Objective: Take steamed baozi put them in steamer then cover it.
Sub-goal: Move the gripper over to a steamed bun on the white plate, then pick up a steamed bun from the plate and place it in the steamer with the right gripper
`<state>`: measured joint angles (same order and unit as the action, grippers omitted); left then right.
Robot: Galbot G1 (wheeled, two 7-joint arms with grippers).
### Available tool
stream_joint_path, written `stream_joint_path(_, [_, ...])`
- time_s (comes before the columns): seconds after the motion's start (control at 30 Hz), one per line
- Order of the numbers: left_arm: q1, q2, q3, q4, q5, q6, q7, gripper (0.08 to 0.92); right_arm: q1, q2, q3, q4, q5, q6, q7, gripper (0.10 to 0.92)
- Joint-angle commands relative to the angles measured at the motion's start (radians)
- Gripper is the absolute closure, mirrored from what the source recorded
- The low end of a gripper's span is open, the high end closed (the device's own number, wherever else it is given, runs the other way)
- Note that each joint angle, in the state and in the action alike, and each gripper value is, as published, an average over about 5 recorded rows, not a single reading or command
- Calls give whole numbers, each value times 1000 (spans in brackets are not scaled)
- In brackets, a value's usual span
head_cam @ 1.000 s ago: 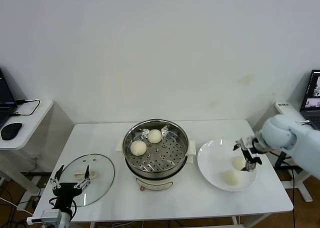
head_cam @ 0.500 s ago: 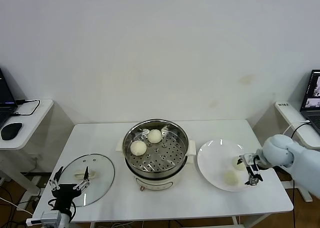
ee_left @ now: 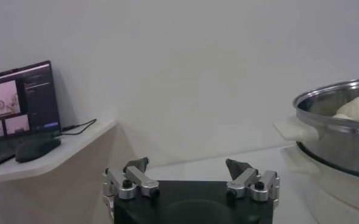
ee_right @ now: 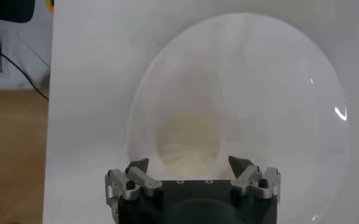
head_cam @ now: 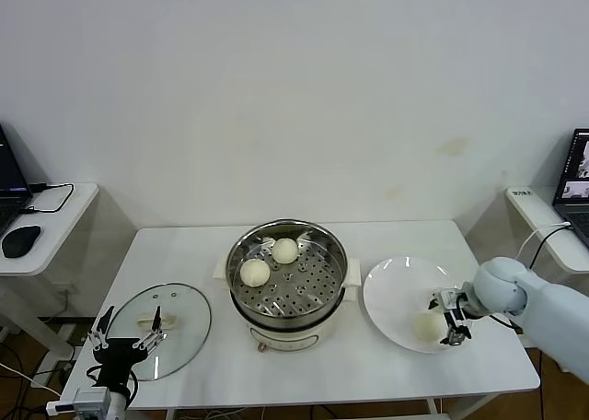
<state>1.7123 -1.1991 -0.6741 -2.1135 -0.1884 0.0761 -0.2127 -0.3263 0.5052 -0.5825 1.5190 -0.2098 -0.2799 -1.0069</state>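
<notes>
I have the right gripper (head_cam: 448, 319) down on the white plate (head_cam: 391, 291), fingers spread around a baozi (ee_right: 188, 146), not clamped. Two buns (head_cam: 255, 272) sit in the steamer (head_cam: 288, 282). Left gripper (head_cam: 129, 332) idles open by the glass lid (head_cam: 184, 319).

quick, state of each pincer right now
Left pincer: open, holding nothing, raised by the glass lid.
Right pincer: open around a baozi on the plate, not gripping it.
</notes>
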Motion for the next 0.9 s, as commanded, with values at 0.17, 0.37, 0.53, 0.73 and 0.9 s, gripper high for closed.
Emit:
stream_joint_path(0.17, [0,1,0,0,0,1,1,177,-9,40,7,-34,11,-11,9,333])
stream_joint_path(0.37, [1,-1,-1,-5,0,2,1,177,7,38,-2,-32,18,-18,-3,377])
stream_joint_path(0.53, [-1,-3,2,-6,0,2,1,177,45,24,-5,-25,26,-15,-18,419])
stream_joint_path(0.73, [-8,-1,1,-12,-2,5,1,177,170,-27,-47,23,83,-23,-49,439])
stream_joint_path(0.9, [-11,0,4,-22,-3,7,2,177,332,-55,-113,55,154,-35,-71,447])
